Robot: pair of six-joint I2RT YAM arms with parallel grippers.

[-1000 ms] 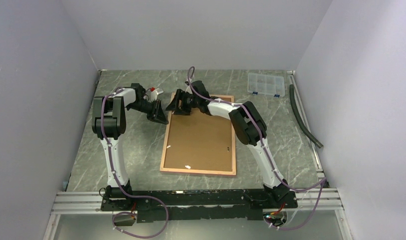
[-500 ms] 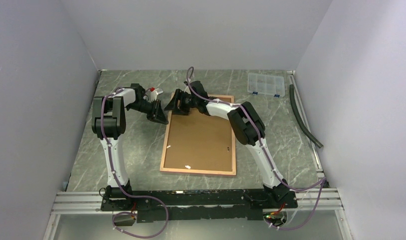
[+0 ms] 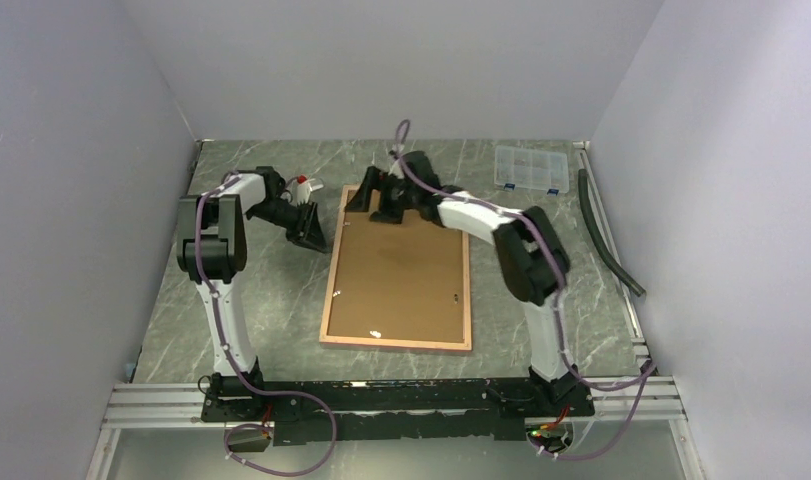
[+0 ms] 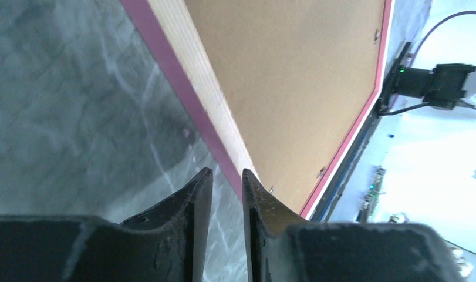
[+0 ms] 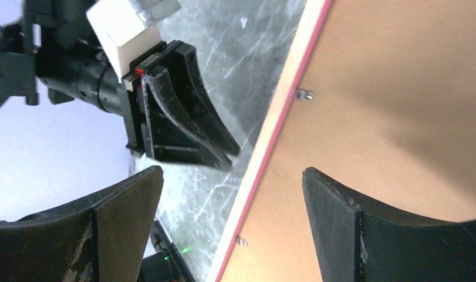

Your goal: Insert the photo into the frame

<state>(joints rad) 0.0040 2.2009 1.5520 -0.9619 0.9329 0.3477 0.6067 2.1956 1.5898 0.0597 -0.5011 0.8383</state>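
Seeing frame (image 3: 330, 290) lying flat mid-table, tan reverse up, pink showing along its edge. Long axis running near-to-far from arm bases. Finding brown backing board (image 3: 401, 270) sitting inside it, small metal tabs (image 5: 304, 93) at the rim. Not spotting photo in any view; poss. under board, cannot tell. Noting R gripper (image 3: 369, 200) hovering over far-left corner, jaws spread wide, straddling the left rail, gripping nothing. Noting L gripper (image 3: 311, 232) just beside same rail, over marble table (image 3: 251, 300), fingers parted only a crack, holding nothing; contact w/ frame unclear. Judging R arm nearer: frame lying to the right of L gripper, directly beneath R one. Guessing board needing to come out first.
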